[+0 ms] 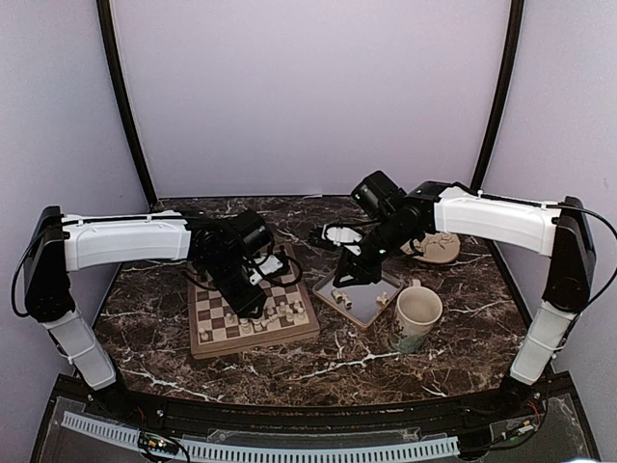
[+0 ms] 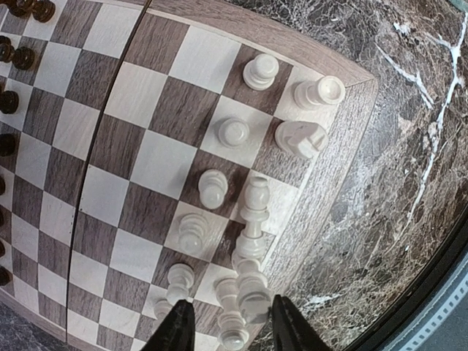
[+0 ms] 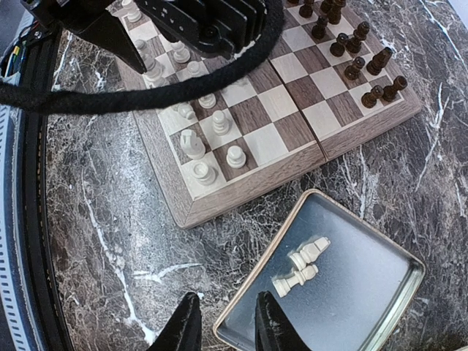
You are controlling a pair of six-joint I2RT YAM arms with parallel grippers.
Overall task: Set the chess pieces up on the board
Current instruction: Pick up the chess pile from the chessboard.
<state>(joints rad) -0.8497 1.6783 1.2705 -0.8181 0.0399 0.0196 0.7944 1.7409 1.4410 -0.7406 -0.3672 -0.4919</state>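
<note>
1. I judge the step in hand to be seating one man in the cream back row. My left hand [image 2: 231, 303] hangs low over the square wooden chessboard [image 2: 349, 142], its fingers either side of a tall cream piece [image 2: 252, 289] standing by the tan rim.
2. Those fingers are part-way parted. One sits just beside the piece, but I am not pinching it yet.
3. My right hand [image 3: 228, 295] is released and empty, its fingers a little apart. It hovers over the dark marble worktop [image 3: 110, 241], at the near corner of the grey square metal tray [image 3: 380, 292].
4. The cream-white carved chessmen [image 2: 234, 131] are mostly on the board, in two rows along that rim. The rest lie in the tray, just beside the board.
5. Next, I think, the left hand must close on the piece. The neighbours crowd close, and a sideways drift could topple them. The right hand then has to reach into the tray, where the men lie flat, so they call for a low pinch across the body.
6. Counts:
   - one board, one tray and one cream mug [image 1: 416, 316]
   - at least three cream men lying in the tray, by the top view
   - at least ten cream men on the board, among them one rook [image 2: 319, 91] and one knight [image 2: 300, 137]; the cluster by my fingers is too bunched to count exactly
   - dark brown chessmen [image 3: 365, 69] lined along the far side, roughly a dozen showing, with my arm hiding the others
</note>
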